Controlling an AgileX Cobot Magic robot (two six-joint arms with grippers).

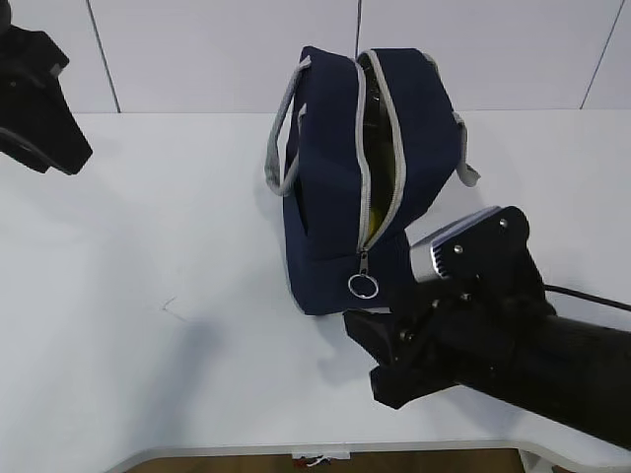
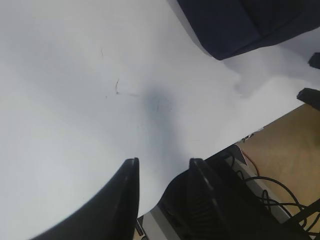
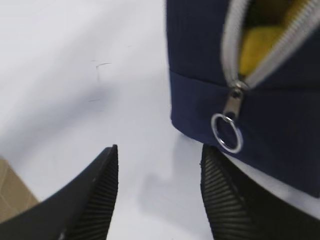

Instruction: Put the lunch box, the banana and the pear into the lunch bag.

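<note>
the lunch bag (image 1: 370, 168) lies on the counter (image 1: 148, 296) in the upper middle of the exterior frame, its zipper opening facing the camera and parted. the ring pull (image 1: 363, 286) hangs at the lower end of the zipper, just above the counter. the right hand (image 1: 380, 360) sits at the lower right of the frame, just before and below the bag, apart from it. the left arm (image 1: 35, 89) is in the upper left corner, well apart from the bag. something sits inside the parted zipper (image 3: 260, 47).
</note>
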